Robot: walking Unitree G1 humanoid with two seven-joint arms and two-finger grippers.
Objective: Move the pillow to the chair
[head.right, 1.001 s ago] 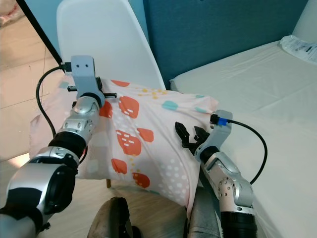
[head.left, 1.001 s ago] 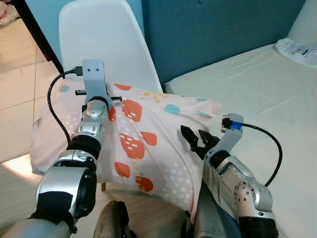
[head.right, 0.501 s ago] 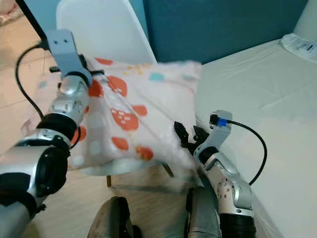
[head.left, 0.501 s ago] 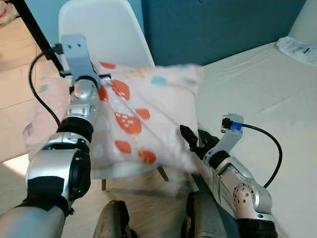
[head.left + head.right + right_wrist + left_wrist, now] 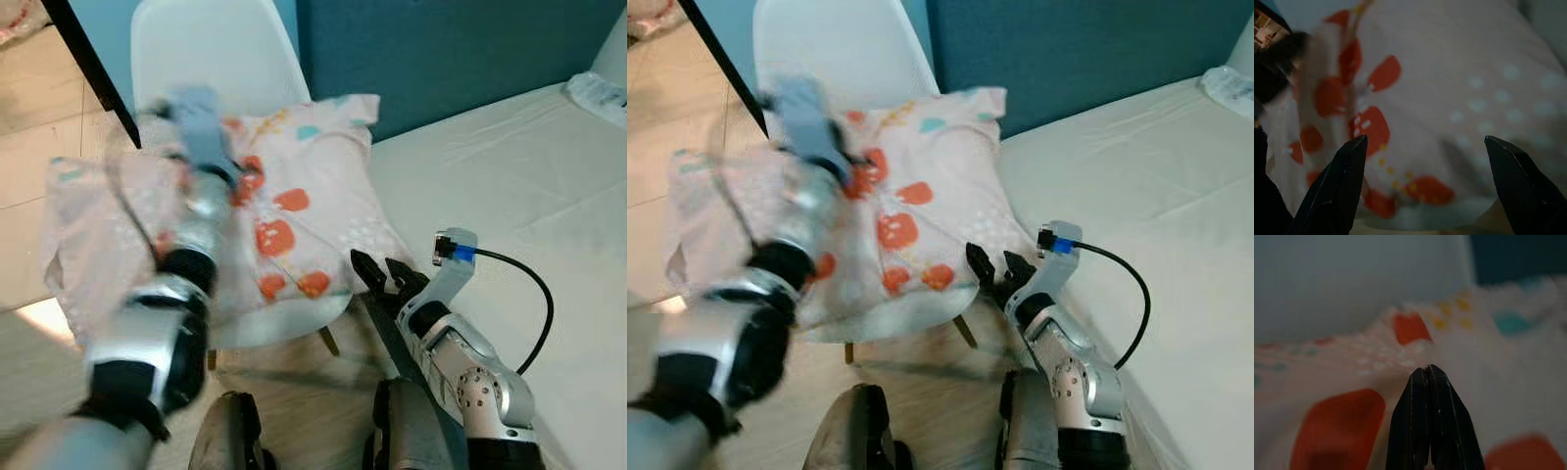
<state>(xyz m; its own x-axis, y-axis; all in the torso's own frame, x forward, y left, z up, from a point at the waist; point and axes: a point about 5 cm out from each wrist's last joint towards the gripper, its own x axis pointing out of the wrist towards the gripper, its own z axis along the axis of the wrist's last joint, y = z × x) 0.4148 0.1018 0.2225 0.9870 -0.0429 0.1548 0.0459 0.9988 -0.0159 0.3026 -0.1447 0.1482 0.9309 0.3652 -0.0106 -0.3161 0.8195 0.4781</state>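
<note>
The pink pillow with red patches lies on the seat of the white chair, its top edge leaning on the chair back. My left arm is blurred with motion. Its gripper moves over the pillow's upper part, and in the left wrist view the gripper is shut, apparently pinching the fabric. My right gripper stands open just off the pillow's near right corner, touching nothing. In the right wrist view the gripper has its fingers spread wide, with the pillow beyond them.
A bed with a pale sheet runs along the right, hard against the chair, with a dark blue headboard behind. A plastic bag lies at the bed's far edge. A black slanted bar stands left of the chair.
The left arm has swung the pillow off the bed's edge and farther onto the chair seat, then shifted right and forward. The right gripper stays open and has hardly moved.
</note>
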